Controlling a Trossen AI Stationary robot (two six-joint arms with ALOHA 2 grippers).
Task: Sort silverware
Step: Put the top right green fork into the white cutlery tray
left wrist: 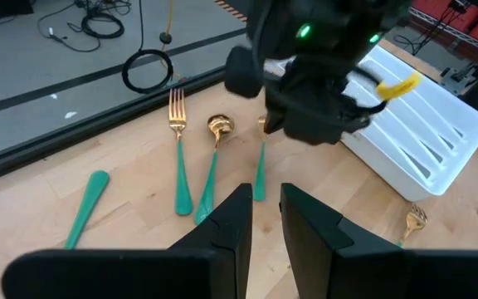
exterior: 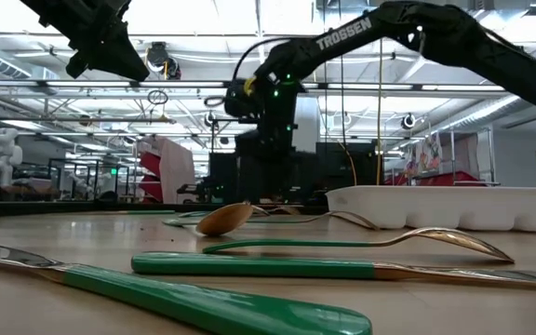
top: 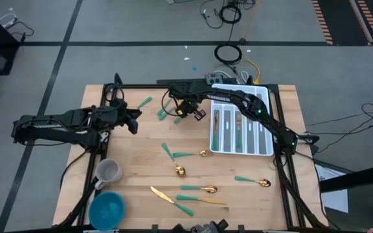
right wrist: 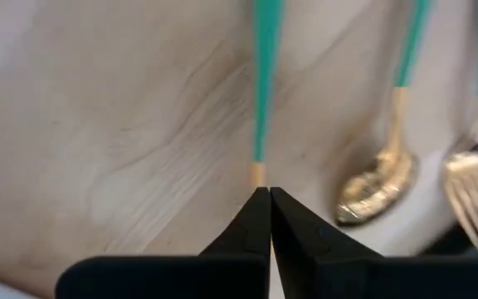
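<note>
In the high view the tray [top: 262,150] sits right of centre with several pieces lying in its slots; a mug [top: 109,172] stands at lower left, a bowl [top: 107,209] below it, and loose silverware [top: 203,189] lies scattered across the lower middle

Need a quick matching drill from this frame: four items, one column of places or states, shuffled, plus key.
Items
1. white tray
2. grey mug
3. blue bowl
4. right pincer

Places or states
A. near table corner on the left arm's side
B. low over the cutlery cluster at the table's far edge
C. on the right arm's side, cutlery already in its slots
D. just beyond the bowl, standing upright

Pairs: 1-C, 2-D, 3-A, 4-B
</note>
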